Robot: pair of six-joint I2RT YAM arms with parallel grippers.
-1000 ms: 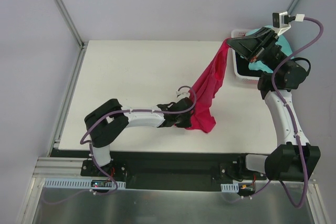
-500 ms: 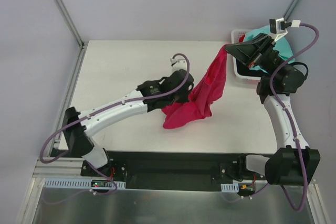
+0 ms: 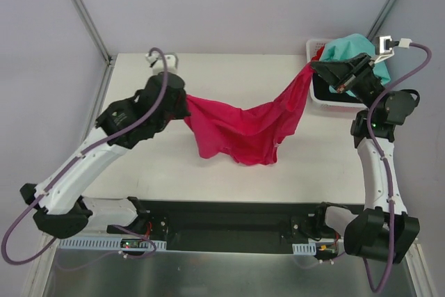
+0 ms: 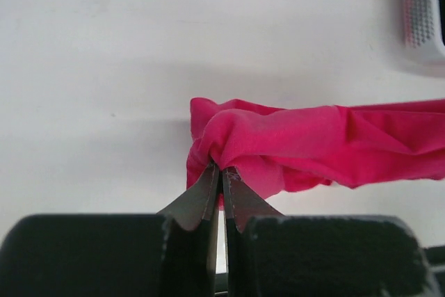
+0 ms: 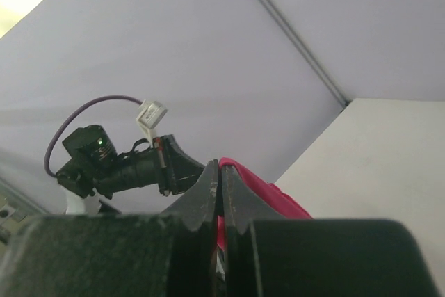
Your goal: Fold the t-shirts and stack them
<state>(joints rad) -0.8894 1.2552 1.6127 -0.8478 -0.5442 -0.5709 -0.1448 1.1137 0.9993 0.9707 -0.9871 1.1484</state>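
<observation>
Your left hand (image 3: 183, 106) and right hand (image 3: 313, 68) both grip the magenta-pink cloth t-shirt (image 3: 243, 130), sagging between them over the white table (image 3: 222, 74).

A robotics lab cell: grey panel walls (image 3: 222, 5) around a white table (image 3: 229, 81) with 2 bolted-on arms (image 3: 104, 158).

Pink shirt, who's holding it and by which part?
Both grippers: the left gripper pinches a bunched edge at one end of the pink shirt, and the right gripper pinches the opposite end.
</observation>
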